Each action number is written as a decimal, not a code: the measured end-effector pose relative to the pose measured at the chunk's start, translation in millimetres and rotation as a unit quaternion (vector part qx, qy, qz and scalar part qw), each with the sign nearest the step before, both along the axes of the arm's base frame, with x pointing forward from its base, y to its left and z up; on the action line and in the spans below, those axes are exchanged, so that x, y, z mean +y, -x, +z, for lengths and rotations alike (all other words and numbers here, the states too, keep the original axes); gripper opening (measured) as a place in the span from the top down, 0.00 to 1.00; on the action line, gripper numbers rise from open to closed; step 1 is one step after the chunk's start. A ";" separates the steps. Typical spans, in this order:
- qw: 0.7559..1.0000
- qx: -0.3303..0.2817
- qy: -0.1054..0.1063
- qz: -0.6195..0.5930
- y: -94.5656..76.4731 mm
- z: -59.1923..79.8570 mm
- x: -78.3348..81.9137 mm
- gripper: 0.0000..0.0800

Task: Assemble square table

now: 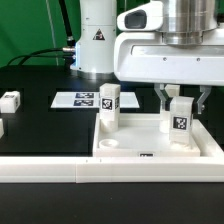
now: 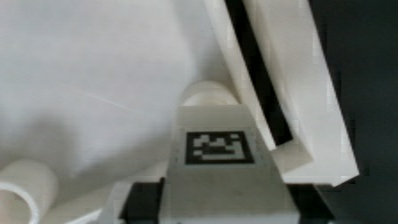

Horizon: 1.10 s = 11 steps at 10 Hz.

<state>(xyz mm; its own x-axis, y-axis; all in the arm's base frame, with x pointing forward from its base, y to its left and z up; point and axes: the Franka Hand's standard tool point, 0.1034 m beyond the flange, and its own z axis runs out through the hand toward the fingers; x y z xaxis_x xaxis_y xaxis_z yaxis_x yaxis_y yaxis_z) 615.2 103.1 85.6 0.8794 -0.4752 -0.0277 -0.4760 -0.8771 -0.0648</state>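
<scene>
The white square tabletop slab (image 1: 135, 148) lies on the black table against the long white border wall. One white tagged leg (image 1: 108, 106) stands upright in its far corner at the exterior view's left. My gripper (image 1: 180, 112) is shut on a second white tagged leg (image 1: 181, 116) and holds it upright over the slab's near corner at the exterior view's right. In the wrist view the held leg (image 2: 217, 150) fills the space between my dark fingers (image 2: 148, 200), its tag facing the camera, with the slab's surface (image 2: 89, 90) and rim (image 2: 267, 70) behind it.
The marker board (image 1: 82, 99) lies behind the slab. Another loose white leg (image 1: 9, 101) lies at the exterior view's left, and part of one more sits at the left edge (image 1: 2, 127). The white border wall (image 1: 110, 172) runs along the front. The robot base (image 1: 95, 40) stands at the back.
</scene>
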 end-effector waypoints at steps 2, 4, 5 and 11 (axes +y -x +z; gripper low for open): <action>0.997 -0.001 0.000 -0.076 -0.7 -0.2 5.1 0.64; 0.984 -0.002 -0.004 -0.180 -1.2 -0.4 11.5 0.64; 0.972 0.001 -0.006 -0.233 -1.3 -0.3 13.9 0.64; 0.936 0.010 -0.009 -0.353 -1.0 -0.9 17.4 0.63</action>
